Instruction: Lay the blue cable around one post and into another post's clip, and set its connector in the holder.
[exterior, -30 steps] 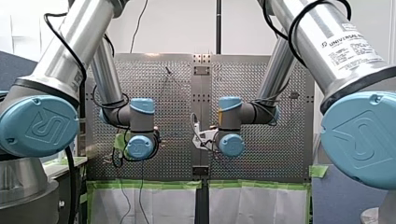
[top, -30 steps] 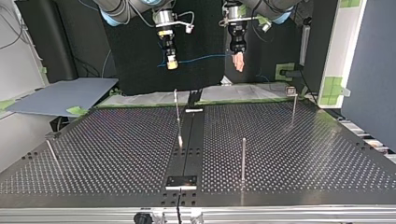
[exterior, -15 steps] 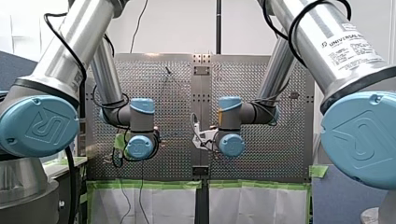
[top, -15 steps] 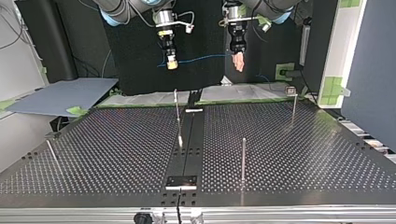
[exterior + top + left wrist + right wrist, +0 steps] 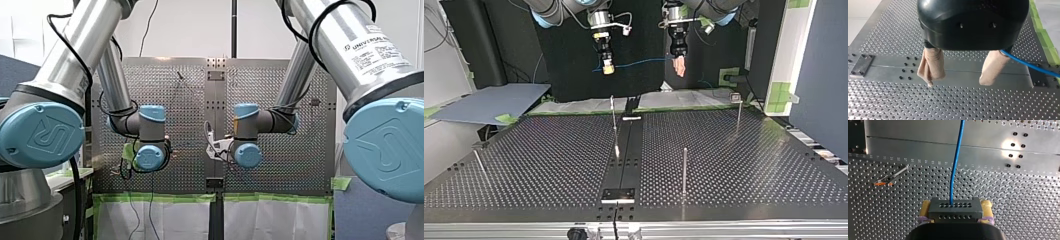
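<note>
Blue cable point(image 5: 639, 63) spans midair (its connector point(image 5: 955, 209) dark, perforated).

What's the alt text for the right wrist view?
My right end effector clamps a grey perforated connector between yellow pads; its blue cable runs ahead over the perforated table. A slim post with an orange tip stands beside the cable.

- The table point(image 5: 885, 105): perforated metal, brushed and dull, with one bright glare patch in the right wrist view.
- The left claw point(image 5: 958, 80): glossy black plastic housing; its pads point(image 5: 931, 67) are wrapped in wrinkled beige cloth (or cloth-like tape).
- The blue cable point(image 5: 956, 165): smooth plastic jacket.
- The connector point(image 5: 955, 209): matt dark grey, drilled with holes.
- The post point(image 5: 684, 172): slim polished metal.
</note>
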You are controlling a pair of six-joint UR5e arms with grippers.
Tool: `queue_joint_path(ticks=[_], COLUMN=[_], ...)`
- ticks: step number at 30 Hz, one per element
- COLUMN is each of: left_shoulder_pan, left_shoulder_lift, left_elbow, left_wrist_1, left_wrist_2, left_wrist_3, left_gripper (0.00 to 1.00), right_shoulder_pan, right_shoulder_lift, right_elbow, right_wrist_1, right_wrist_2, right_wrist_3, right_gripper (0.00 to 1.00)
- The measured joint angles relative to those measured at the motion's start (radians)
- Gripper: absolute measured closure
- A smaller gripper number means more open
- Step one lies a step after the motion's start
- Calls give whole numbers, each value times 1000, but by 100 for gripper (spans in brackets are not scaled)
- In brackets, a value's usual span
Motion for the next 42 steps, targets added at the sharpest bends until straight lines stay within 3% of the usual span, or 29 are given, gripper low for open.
queue_joint_path(ticks=[8,9,18,28,42], left_shoulder_pan=[0,0,0,0,-7], left_shoulder_lift=[0,0,0,0,-7], left_elbow=[0,0,0,0,-7], left_wrist_1=[0,0,0,0,-7], left_wrist_2=[0,0,0,0,-7], left_wrist_3=[0,0,0,0,-7], left_gripper=[0,0,0,0,0], right_shoulder_pan=[0,0,0,0,0], right_shoulder_lift=[0,0,-2,-4,-5], right_elbow=[0,0,1,4,5], right_wrist_1=[0,0,5,67,72], right_wrist_2=[0,0,-2,-15,-15], right_wrist_3=[0,0,1,4,5], right_gripper=[84,99,99,99,99])
